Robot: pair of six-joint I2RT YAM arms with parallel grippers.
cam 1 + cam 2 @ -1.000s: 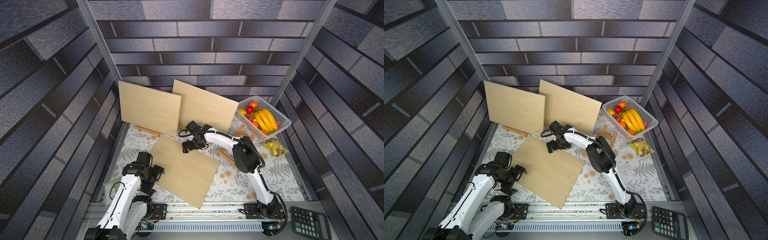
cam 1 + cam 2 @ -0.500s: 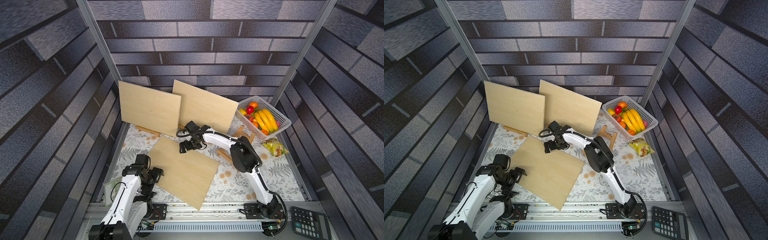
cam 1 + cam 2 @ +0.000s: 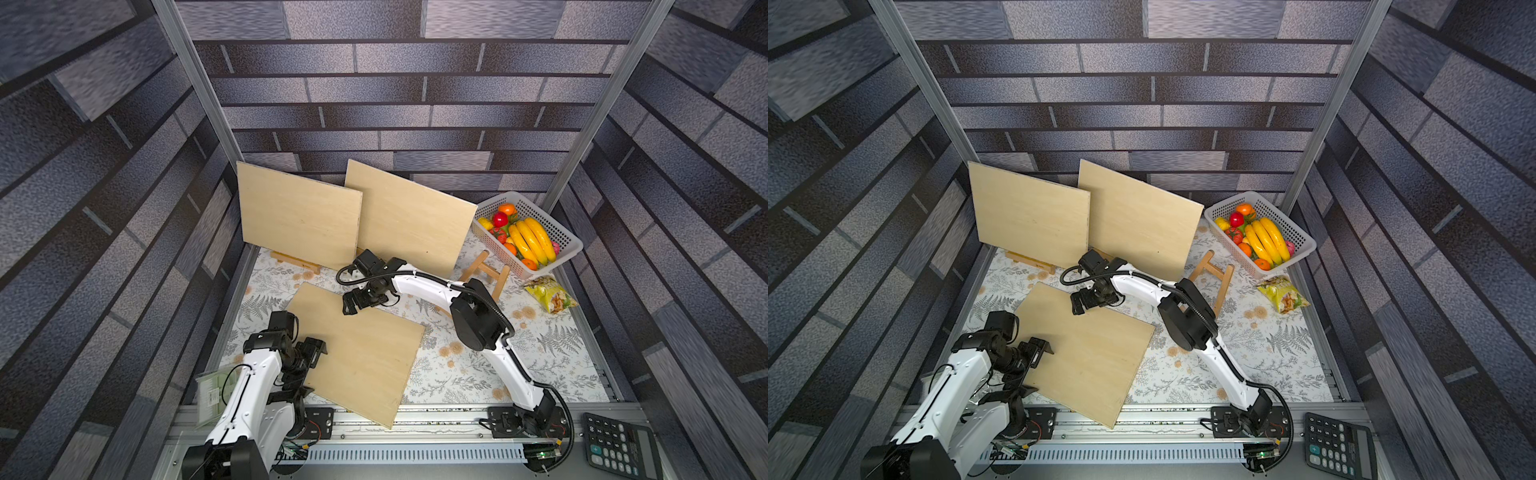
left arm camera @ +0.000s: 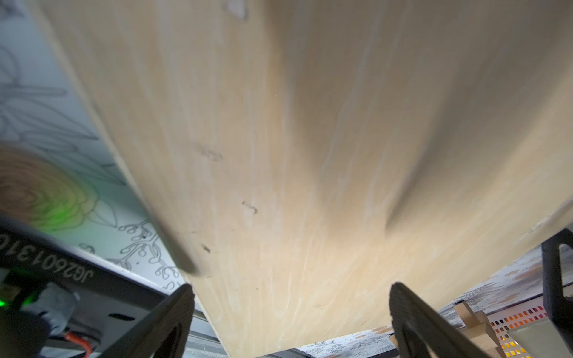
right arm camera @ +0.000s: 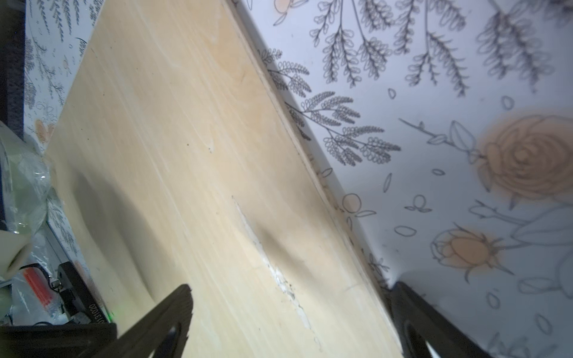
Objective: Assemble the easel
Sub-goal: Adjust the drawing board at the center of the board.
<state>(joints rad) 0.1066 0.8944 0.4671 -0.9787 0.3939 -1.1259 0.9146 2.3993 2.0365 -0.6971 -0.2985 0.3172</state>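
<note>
Board point(image 3: 365, 353): pale plywood, faint grain, lying on the cloth point(image 3: 478, 365), one corner over the rail point(image 3: 440, 419). Left gripper point(image 3: 316, 352) and right gripper point(image 3: 353, 303) at its edges, jaws apart.

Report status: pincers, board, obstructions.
Left pincer open at flat board's left edge. Right pincer open over its far edge. Board ungripped. Right arm's elbow fronts bare easel.

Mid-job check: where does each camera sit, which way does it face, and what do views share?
Top views: high over the base rail, looking down at the floral cloth; both arms, left pincer, right pincer show.
Left wrist: on the left arm, facing along the flat board; open pincer fingers show.
Right wrist: on the right arm, facing that board's edge and cloth; open fingers show.
Shared: the flat board appears in every view.
</note>
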